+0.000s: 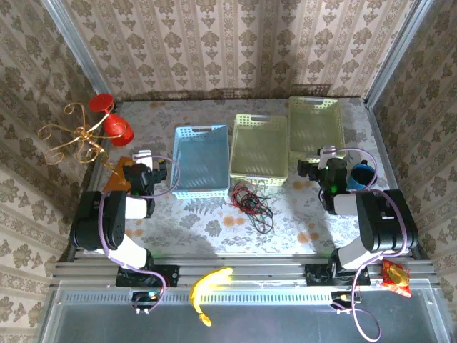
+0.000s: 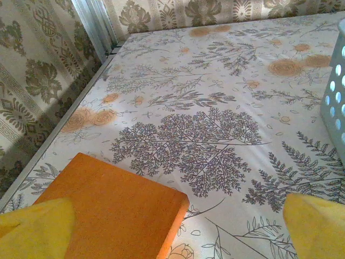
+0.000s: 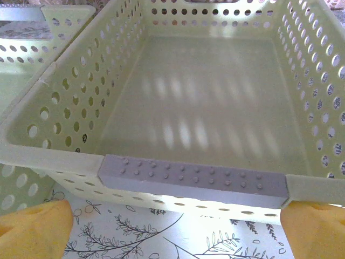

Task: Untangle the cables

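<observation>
My left claw [image 2: 175, 232] and right claw [image 3: 175, 234] gape empty, mostly cut off; the cables [image 1: 250, 200] tangle too finely to trace.

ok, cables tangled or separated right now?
Tangled. The cables lie in one overlapping clump, strands crossing each other, on the table just in front of the middle basket.

On the leaf-printed surface [image 1: 207, 225], a light blue perforated plastic basket [image 1: 202, 163] stands beside a pale yellow-green perforated plastic basket [image 1: 260, 146]. A second yellow-green basket [image 1: 315, 127], right of it, has a grey studded strip [image 3: 191, 181] on its near rim. An orange rectangular block [image 2: 113, 210] lies at the left edge, near a gold curled-wire stand [image 1: 75, 136]. A yellow banana [image 1: 213, 279] lies on the front metal rail [image 1: 285, 270]. What may be a dark blue cup [image 1: 363, 175] stands far right.
</observation>
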